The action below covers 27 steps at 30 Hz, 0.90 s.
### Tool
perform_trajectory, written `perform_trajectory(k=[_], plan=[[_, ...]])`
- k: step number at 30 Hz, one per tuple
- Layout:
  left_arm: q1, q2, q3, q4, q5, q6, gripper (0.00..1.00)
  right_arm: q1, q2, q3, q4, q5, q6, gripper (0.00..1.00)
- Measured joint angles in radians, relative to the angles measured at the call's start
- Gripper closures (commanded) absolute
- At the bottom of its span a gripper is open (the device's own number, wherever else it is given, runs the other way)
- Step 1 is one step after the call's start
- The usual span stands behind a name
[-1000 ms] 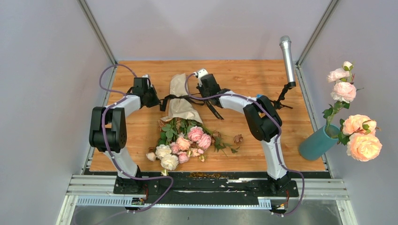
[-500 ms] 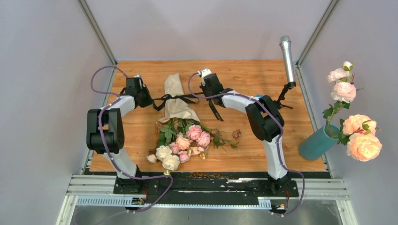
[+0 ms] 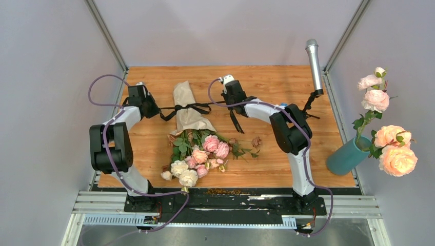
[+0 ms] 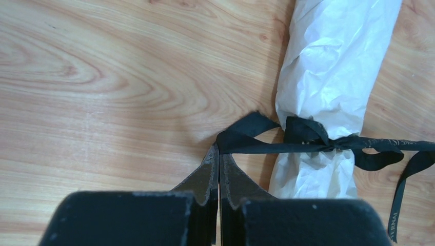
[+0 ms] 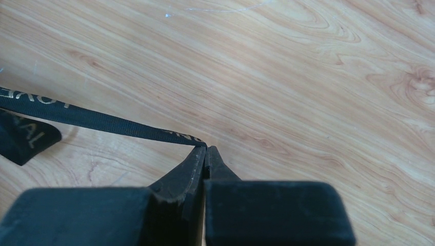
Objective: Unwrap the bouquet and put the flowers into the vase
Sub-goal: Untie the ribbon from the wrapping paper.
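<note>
At upper centre, the bouquet (image 3: 191, 122) lies flat, its ribbon (image 4: 302, 134) ends pinched by the left gripper (image 4: 218, 152) and right gripper (image 5: 206, 150), so pulling apart evenly and low should slip the knot without dragging the bouquet.

1. Wooden table (image 3: 287, 77), warm orange planks with plenty of grain showing.
2. The bouquet (image 3: 191, 123) lies flat on it, a bit left of centre. The paper end points to the far side and the rose heads to the near edge.
3. A black ribbon (image 3: 180, 108) is tied round the paper, with one loose tail trailing on the wood to the right.
4. Dried brown bits (image 3: 256, 142) sit just right of the blooms.
5. A microphone (image 3: 313, 64) stands on a black stand near the far right corner.
6. The teal vase (image 3: 346, 158) leans at the right edge. Can't tell if it's actually on the wood.
</note>
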Motion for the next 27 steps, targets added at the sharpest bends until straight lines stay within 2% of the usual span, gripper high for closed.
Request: perform_trajectory(k=[27], plan=[[0.085, -0.073, -0.015, -0.038, 0.007, -0.004, 1.00, -0.054, -0.018, -0.045, -0.002, 0.026, 0.029, 1.00]])
